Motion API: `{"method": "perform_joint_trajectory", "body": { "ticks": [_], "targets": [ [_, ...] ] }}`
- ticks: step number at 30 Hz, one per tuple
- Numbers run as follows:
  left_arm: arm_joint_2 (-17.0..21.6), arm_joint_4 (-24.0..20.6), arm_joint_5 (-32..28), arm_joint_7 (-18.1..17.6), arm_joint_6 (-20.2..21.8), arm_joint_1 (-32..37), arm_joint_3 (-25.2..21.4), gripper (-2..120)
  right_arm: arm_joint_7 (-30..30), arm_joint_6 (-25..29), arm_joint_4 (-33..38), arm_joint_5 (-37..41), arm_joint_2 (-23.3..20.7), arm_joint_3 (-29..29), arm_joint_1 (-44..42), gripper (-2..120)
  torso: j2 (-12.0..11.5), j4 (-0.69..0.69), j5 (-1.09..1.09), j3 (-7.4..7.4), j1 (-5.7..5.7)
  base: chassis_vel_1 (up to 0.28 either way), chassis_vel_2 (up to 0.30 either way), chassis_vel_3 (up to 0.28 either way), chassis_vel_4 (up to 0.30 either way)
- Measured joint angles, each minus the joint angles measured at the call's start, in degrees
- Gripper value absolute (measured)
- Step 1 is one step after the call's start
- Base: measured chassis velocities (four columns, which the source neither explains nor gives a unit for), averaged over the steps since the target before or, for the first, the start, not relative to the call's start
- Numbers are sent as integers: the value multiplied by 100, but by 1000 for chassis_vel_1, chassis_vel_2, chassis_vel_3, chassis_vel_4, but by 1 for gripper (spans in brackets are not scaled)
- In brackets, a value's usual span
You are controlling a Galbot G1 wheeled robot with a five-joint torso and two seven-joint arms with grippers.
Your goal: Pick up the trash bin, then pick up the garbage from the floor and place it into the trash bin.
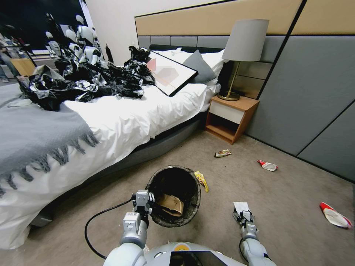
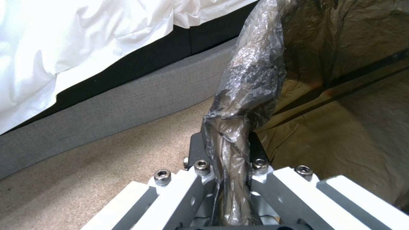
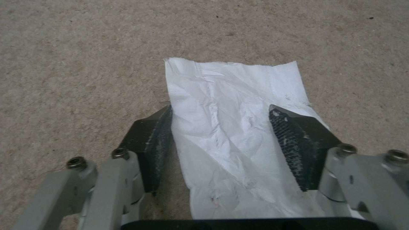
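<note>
From the head view the trash bin is held above the carpet just in front of the robot, beside the bed, its black liner folded over the rim and a brown paper bag lying inside. That same view takes in litter scattered across the floor: a yellow snack packet just beside the bin, a small wrapper near the nightstand, and two red-and-white wrappers farther to the right. The left gripper sits at the bin's near-left rim; the left wrist view gives the detail the head camera cannot, namely both fingers pressed together on the liner-wrapped rim, with the bed's grey base and white sheet behind. The right gripper is low over the carpet to the right of the bin, at a white paper scrap. The right wrist view shows that scrap flat on the carpet (creased, roughly rectangular) with the two dark finger pads spread apart on either side of it, one at each long edge, not closed on it; whether the pads touch the carpet cannot be told.
</note>
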Motion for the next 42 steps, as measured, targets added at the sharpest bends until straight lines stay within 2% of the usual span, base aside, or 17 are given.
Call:
{"method": "perform_joint_trajectory", "body": {
  "ticks": [1,5,12,17,20,33,37,38,42],
  "targets": [
    [-1,0,0,0,-1,0,0,0,-10,13,-11,-5,1,0,0,51,0,0,0,0,0,0,0,0,0],
    [-1,0,-1,0,-2,1,0,0,-15,25,-20,-8,1,0,0,46,0,0,1,0,0,0,0,0,0],
    [-3,0,-3,1,-6,2,6,0,-58,117,-72,-30,0,42,-11,23,0,1,-3,1,0,0,0,0,0],
    [-1,0,-4,1,-7,2,9,0,-75,138,-75,-35,-2,63,-25,12,0,-1,-5,1,1,0,0,0,0],
    [-3,0,-5,1,-9,4,10,0,-106,148,-81,-35,-9,75,-29,0,0,-4,-5,2,1,0,0,0,0],
    [-1,1,-10,2,-20,0,12,0,-205,285,-66,-42,-8,121,-48,0,-1,-3,-1,2,1,0,0,0,0],
    [0,10,-11,2,-21,-9,15,0,-184,313,174,-44,12,126,-156,0,-1,-9,-1,2,1,0,0,0,0],
    [5,15,-12,2,-21,-11,17,0,-170,336,401,-40,21,117,-225,0,-1,-12,-1,2,1,0,0,0,0],
    [19,35,-16,3,-21,-17,28,0,-213,589,1435,35,54,44,-490,0,-1,-7,-3,2,1,0,0,0,0]
  ]
}}
